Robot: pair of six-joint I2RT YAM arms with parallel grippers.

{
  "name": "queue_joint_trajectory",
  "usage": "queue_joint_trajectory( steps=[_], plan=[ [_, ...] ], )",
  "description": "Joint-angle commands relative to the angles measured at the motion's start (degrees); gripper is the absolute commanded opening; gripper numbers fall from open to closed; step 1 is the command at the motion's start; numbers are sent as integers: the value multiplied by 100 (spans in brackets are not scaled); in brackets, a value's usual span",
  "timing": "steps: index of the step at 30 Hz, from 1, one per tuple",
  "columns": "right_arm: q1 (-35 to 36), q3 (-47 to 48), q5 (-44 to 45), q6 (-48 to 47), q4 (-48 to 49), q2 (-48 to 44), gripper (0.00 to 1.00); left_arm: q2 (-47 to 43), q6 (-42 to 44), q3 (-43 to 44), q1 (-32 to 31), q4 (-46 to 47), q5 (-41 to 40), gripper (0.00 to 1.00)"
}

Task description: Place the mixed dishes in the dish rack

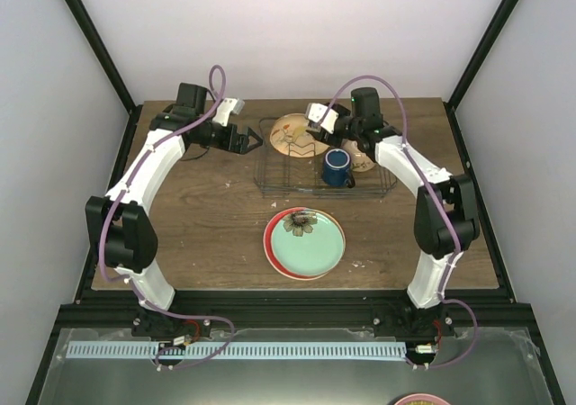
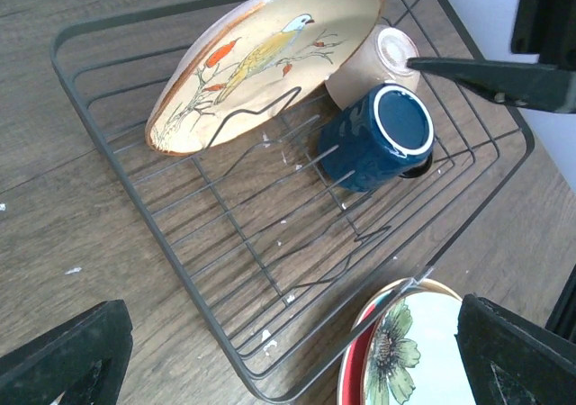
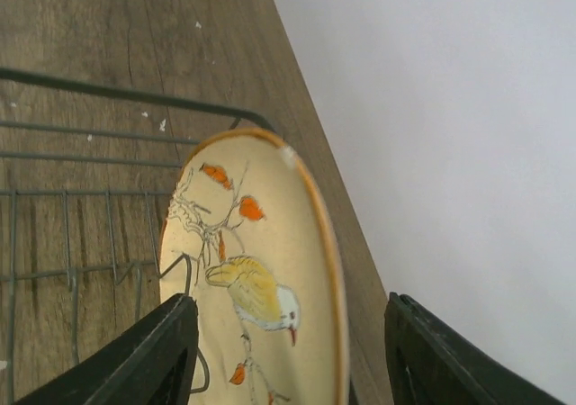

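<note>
Starting at the right gripper [image 3: 290, 315]: about half open, astride the upper rim of the cream-yellow bird plate [image 2: 261, 58], pinching nothing. Probably parted to release, or to steady without squeezing; cannot tell which. Leaning on a raised divider wire in the far left part of the dish rack [image 2: 261, 252], tilted rather than upright, likely propped that way to save room for more plates.

Just right of it, in the same rack, the dark blue mug [image 2: 378, 135], base showing to the top and left wrist views; upside down or tipped, hard to say. Tucked behind it, touching or nearly so, the small cream bowl [image 2: 382, 58], base outward.

Over at the left gripper [image 1: 245, 140]: wide apart and also empty, hovering just left of the rack, seemingly parked clear of the other arm.

Near of the rack, apart from it on the table [image 1: 198, 216]: a mint green plate [image 1: 315, 243] with a flower, stacked on a red plate [image 1: 270, 243]. Judged roughly half loaded.
</note>
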Motion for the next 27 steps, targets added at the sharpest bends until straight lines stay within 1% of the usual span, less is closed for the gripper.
queue_joint_trajectory(
  steps=[1,3,5,8,9,12,14,17,20,22,27],
  plan=[
    [117,-73,239,371,-80,-594,59,-134,88,-149,26,-84,152,100],
    [119,-122,401,699,-121,-826,62,-215,105,-282,10,-145,169,100],
    [113,-198,646,1201,-120,-1079,71,-312,114,-432,-38,-249,144,100],
    [121,-204,1020,2231,-251,-1382,84,-340,126,-599,-252,-535,-41,100],
    [123,-137,1154,2559,-388,-1426,86,-323,162,-615,-391,-662,-184,100],
    [126,195,1878,3586,-1015,-1355,88,-193,182,-636,-851,-977,-600,100],
    [121,495,2311,4152,-1538,-1156,91,-66,132,-601,-1099,-1110,-565,99],
    [116,681,2692,4913,-2046,-976,99,113,170,-500,-1449,-1253,-688,99],
    [106,648,2980,5497,-2211,-976,100,295,264,-369,-1726,-1488,-928,99],
    [78,639,3088,5794,-2322,-986,100,352,261,-405,-1851,-1522,-951,99],
    [27,554,3297,6201,-2613,-1041,100,398,252,-630,-2173,-1486,-1033,99]
  ],
)
